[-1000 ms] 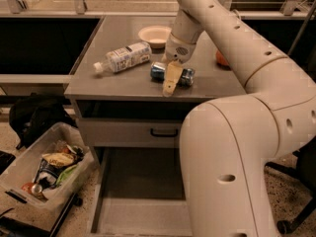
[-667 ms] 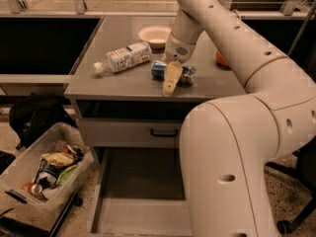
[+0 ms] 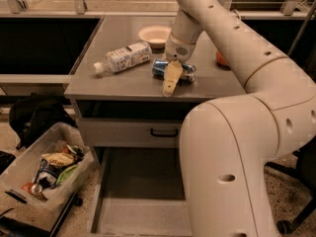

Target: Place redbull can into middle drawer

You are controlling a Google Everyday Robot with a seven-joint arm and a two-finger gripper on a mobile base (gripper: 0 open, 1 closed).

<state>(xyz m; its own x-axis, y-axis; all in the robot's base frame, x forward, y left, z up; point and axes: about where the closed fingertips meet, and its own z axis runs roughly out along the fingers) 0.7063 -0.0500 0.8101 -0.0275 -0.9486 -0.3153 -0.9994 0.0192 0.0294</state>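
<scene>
The redbull can [image 3: 159,68] lies on its side on the grey cabinet top [image 3: 113,83], blue and silver, just right of the middle. My gripper [image 3: 172,78] reaches down from the white arm [image 3: 232,38] and sits right at the can, partly in front of it. The middle drawer [image 3: 143,191] is pulled out below at floor level, and its flat grey floor is bare. A closed drawer front with a small black handle [image 3: 164,132] sits above it.
A clear water bottle with a white label [image 3: 123,57] lies left of the can. A cream bowl [image 3: 155,35] stands behind it, and an orange object [image 3: 220,58] sits to the right. A plastic bin of snacks [image 3: 44,174] and a black bag [image 3: 29,117] are on the floor at the left.
</scene>
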